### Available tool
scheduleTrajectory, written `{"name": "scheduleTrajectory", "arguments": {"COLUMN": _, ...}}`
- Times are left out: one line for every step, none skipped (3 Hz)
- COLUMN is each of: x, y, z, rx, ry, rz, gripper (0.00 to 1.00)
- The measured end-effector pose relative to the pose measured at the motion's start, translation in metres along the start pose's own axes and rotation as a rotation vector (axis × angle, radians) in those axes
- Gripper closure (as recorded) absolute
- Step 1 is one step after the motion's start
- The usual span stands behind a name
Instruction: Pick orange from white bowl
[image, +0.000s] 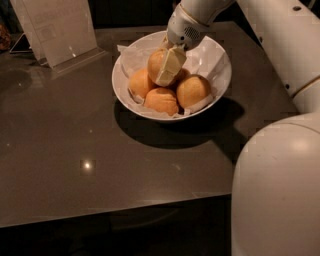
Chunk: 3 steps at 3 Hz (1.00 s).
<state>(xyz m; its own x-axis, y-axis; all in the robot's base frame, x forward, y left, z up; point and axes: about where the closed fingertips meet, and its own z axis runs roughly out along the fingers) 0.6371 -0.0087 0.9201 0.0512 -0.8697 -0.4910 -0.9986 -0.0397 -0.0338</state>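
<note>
The white bowl (122, 75) stands on the dark table at the back middle, lined with crinkled white paper. The orange (154, 61) is the pale, largest fruit and sits on top of the pile, slightly raised. My gripper (165, 71) reaches down from the upper right into the bowl. One cream finger (171, 64) lies flat against the orange's front right side. The other finger is hidden behind the fruit. The gripper looks shut on the orange.
Three smaller, deeper-orange fruits (161, 100) lie in the bowl below the orange. A clear sign holder (55, 27) stands at the back left. My white arm and body (280, 190) fill the right side. The table's front edge runs along the bottom.
</note>
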Motion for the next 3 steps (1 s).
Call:
{"name": "scheduleTrajectory", "arguments": {"x": -0.003, "y": 0.008, "z": -0.020, "rx": 0.063, "ry": -0.064, "rz": -0.066, "gripper": 1.00}}
{"name": "scheduleTrajectory", "arguments": {"x": -0.016, "y": 0.042, "z": -0.049, "rx": 0.109, "ry": -0.190, "rz": -0.206, "gripper": 1.00}}
{"name": "scheduleTrajectory", "arguments": {"x": -0.013, "y": 0.091, "z": -0.072, "rx": 0.150, "ry": -0.301, "rz": -0.302, "gripper": 1.00}}
